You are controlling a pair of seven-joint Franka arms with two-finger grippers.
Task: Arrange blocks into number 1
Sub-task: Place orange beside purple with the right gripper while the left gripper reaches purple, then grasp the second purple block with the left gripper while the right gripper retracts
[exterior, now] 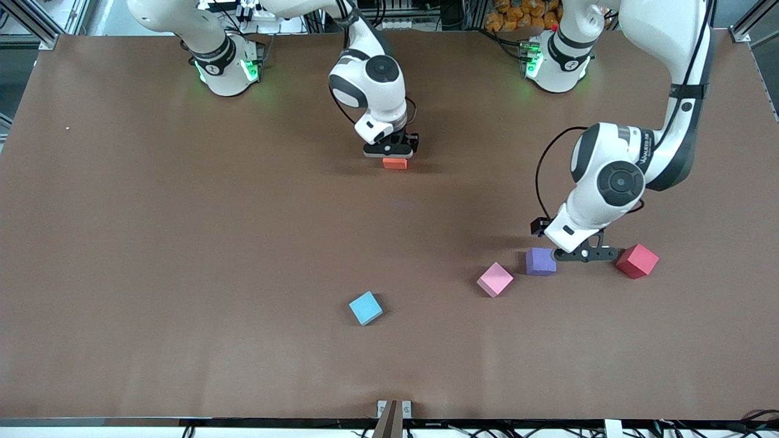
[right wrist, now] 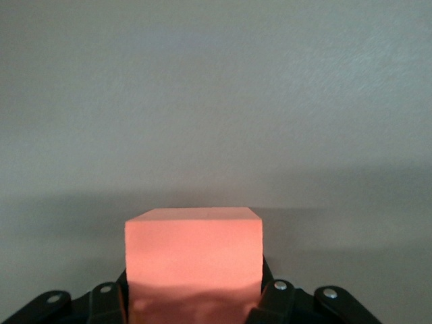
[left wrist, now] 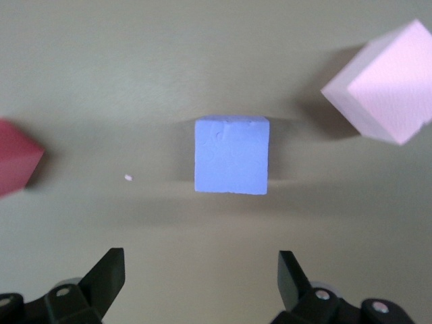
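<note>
My right gripper (exterior: 394,153) is shut on the orange block (exterior: 395,163), low over the middle of the table; in the right wrist view the orange block (right wrist: 194,256) fills the gap of the gripper (right wrist: 194,305). My left gripper (exterior: 587,255) hangs open between the purple block (exterior: 540,261) and the red block (exterior: 637,260). In the left wrist view the purple block (left wrist: 231,155) lies ahead of the open gripper (left wrist: 200,271), not between its fingers, with the pink block (left wrist: 385,84) and red block (left wrist: 17,160) to either side.
The pink block (exterior: 495,279) lies beside the purple one, slightly nearer the front camera. A light blue block (exterior: 366,308) sits alone near the table's middle, nearer the camera. Bare brown tabletop (exterior: 182,243) stretches toward the right arm's end.
</note>
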